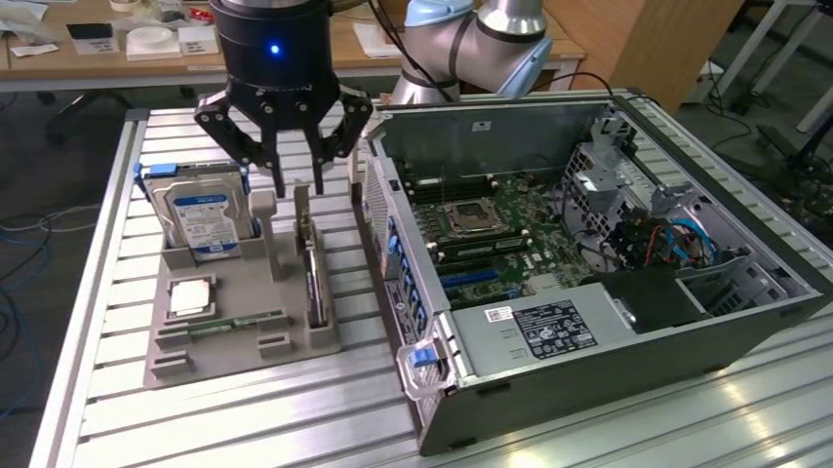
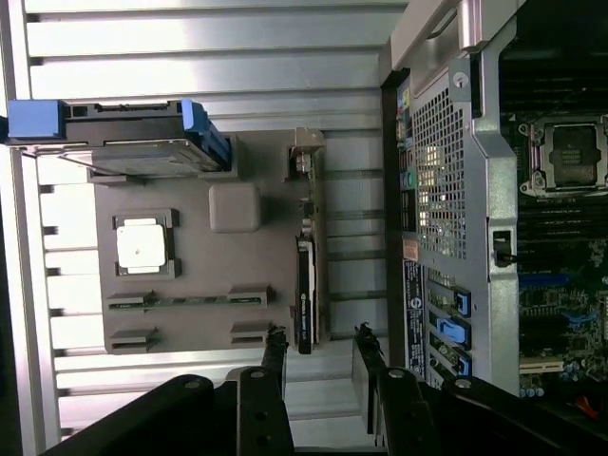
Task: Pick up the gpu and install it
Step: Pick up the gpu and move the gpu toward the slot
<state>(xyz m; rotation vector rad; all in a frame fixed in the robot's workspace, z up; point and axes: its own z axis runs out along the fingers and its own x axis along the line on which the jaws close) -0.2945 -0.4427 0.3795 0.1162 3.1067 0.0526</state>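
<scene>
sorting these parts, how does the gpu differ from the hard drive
The gpu is a thin dark card; the hard drive is thicker, silver, blue-labelled. The gpu stands nearest the computer case; the hard drive farther off. Both stand on edge in the grey holder.

text: none legible | labels: hard drive point(image 1: 206, 216), power supply point(image 1: 557, 327), both unreadable

A ribbed aluminium tabletop point(image 1: 260, 419) catches glare toward the exterior view's right. Behind it stands a wooden desk point(image 1: 53, 64) strewn with papers and tape rolls, beside a wooden cabinet point(image 1: 651, 39). Cables point(image 1: 26, 232) trail over grey floor point(image 1: 46, 166).
</scene>
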